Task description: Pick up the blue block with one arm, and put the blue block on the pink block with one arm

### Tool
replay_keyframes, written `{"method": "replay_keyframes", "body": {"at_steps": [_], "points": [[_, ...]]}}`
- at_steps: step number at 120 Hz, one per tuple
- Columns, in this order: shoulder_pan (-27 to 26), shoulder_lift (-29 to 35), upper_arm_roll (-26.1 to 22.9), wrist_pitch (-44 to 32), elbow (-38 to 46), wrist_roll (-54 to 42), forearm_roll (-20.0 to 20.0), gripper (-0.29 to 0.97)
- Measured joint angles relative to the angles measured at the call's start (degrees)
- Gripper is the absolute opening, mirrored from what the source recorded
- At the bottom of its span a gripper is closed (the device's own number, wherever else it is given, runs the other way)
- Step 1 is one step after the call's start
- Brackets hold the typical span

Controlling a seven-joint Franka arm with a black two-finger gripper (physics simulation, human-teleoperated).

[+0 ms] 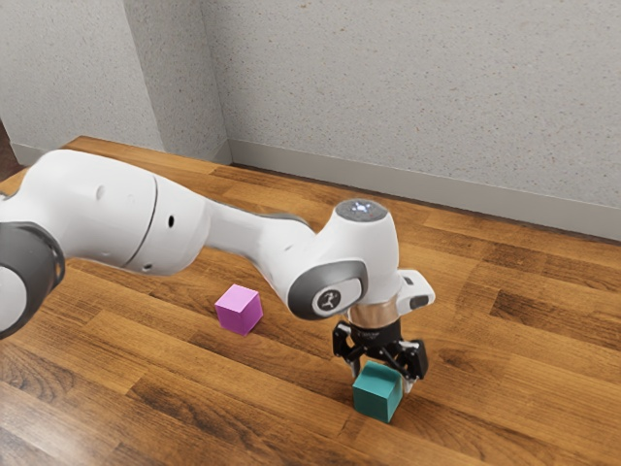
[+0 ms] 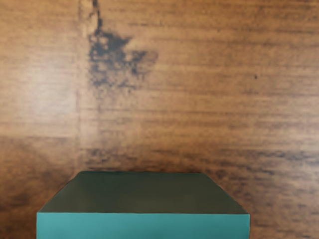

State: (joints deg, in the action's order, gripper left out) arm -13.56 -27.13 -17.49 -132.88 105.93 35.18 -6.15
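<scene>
The blue block, teal in shade, rests on the wooden floor at the exterior view's lower right. My gripper hangs straight down over it, open, with one finger on each side of the block's upper part; I cannot tell whether the fingers touch it. In the wrist view the blue block sits close under the hand, its top in shadow. The pink block lies on the floor toward the exterior view's left of the gripper, well apart from it.
A grey wall with a pale baseboard runs along the back of the floor. A dark knot marks the boards beyond the blue block in the wrist view.
</scene>
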Motion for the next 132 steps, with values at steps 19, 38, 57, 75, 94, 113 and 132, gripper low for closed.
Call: {"method": "replay_keyframes", "body": {"at_steps": [19,38,57,75,94,113,132], "points": [[0.0,-0.95,0.04,-0.54,0.36,-0.77,0.0,0.67],[-0.05,-1.81,0.74,-1.17,0.87,-1.37,-0.05,0.67],[-0.06,-1.91,0.78,-1.66,0.96,-1.83,-0.08,0.65],[-0.13,-1.88,0.79,-1.85,0.91,-2.22,-0.09,0.58],[-0.15,-1.66,0.79,-1.87,0.88,-2.64,-0.14,0.49],[-0.15,-1.34,0.79,-1.68,0.88,-3.0,-0.25,0.41],[-0.15,0.05,1.05,-0.93,1.02,-3.24,-0.45,0.38]]}}
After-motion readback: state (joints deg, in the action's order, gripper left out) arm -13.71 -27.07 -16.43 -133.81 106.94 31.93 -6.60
